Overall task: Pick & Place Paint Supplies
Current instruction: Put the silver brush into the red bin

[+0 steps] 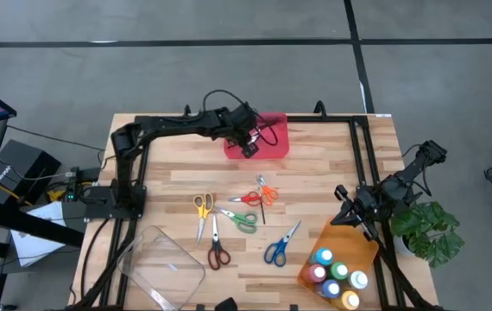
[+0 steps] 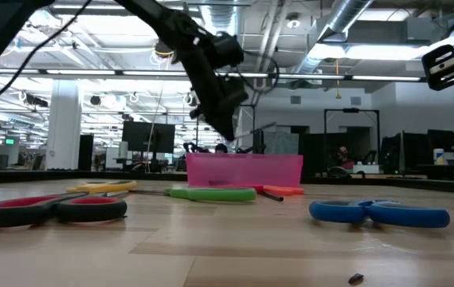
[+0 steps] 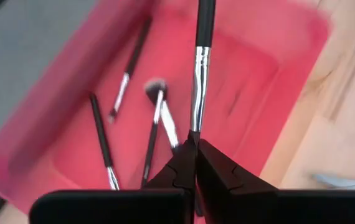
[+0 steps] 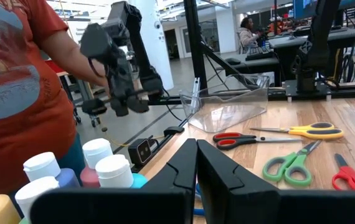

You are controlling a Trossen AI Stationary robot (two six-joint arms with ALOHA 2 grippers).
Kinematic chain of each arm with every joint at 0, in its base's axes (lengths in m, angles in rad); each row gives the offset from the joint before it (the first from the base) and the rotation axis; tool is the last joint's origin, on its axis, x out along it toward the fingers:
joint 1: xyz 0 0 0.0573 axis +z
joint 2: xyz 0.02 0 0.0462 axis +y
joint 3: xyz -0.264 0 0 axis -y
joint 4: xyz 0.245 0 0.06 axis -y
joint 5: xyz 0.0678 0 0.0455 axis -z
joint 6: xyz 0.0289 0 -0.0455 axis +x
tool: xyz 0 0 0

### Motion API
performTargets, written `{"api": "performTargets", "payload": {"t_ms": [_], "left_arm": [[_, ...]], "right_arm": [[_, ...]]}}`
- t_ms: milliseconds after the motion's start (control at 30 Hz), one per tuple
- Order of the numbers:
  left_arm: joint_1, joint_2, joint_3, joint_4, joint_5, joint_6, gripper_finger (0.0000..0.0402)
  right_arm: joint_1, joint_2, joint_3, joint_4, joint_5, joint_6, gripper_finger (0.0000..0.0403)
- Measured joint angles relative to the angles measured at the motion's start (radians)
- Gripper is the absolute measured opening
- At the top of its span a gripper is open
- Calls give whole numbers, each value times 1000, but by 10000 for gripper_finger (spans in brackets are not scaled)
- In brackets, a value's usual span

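Left gripper (image 3: 196, 140) is clamped on a brush (image 3: 201, 62) over the red tray (image 1: 272, 147), top centre; scissors (image 1: 244, 219) are scattered mid-frame. Right gripper (image 1: 350, 213) is closed on nothing near the paint bottles (image 1: 337, 275), lower right.

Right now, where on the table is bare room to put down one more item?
Bare wood lies between the red tray and the right gripper, and along the near edge between the clear tray and the orange tray. The middle is crowded: scissors lie scattered there. The left gripper holds a brush over the red tray.
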Motion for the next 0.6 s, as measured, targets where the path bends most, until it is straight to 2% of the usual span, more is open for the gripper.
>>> {"api": "performTargets", "payload": {"t_ms": [300,600], "left_arm": [[0,87,-4,-22,46,-12,0],[0,105,-5,-17,47,-15,0]], "right_arm": [[0,0,0,0,0,0,9],[0,0,0,0,0,0,9]]}}
